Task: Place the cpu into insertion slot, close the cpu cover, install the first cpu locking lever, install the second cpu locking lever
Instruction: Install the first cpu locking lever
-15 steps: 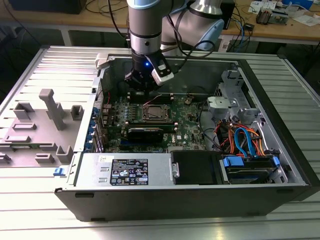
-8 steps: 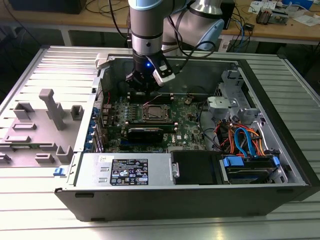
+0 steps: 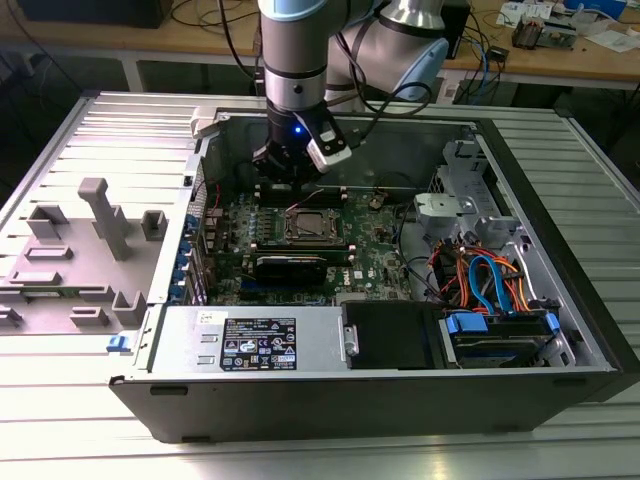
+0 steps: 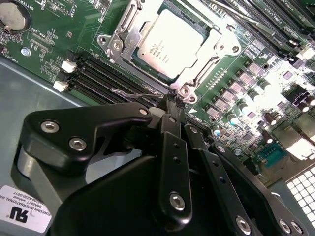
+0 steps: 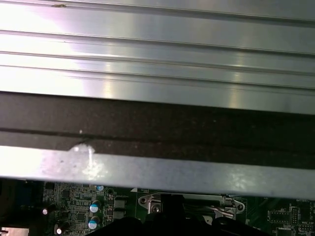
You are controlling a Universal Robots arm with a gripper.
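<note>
Sitting in the closed cover point(image 4: 124, 39), the cpu point(image 4: 170, 44) is framed neatly. The gripper point(image 4: 173, 101) is parked at the cover's corner, fingers point(image 4: 172, 129) clenched together, touching a lever wire point(image 4: 133, 92).

I worked in what looked like an electronics lab or workshop: an opened computer case point(image 3: 330, 400) lay on a ribbed aluminium table point(image 3: 60, 440) beside grey plastic fixtures point(image 3: 100, 215), and behind it stood wooden tables point(image 3: 560, 62) strewn with loose cables point(image 3: 200, 15) and small circuit boards point(image 3: 545, 35).
</note>
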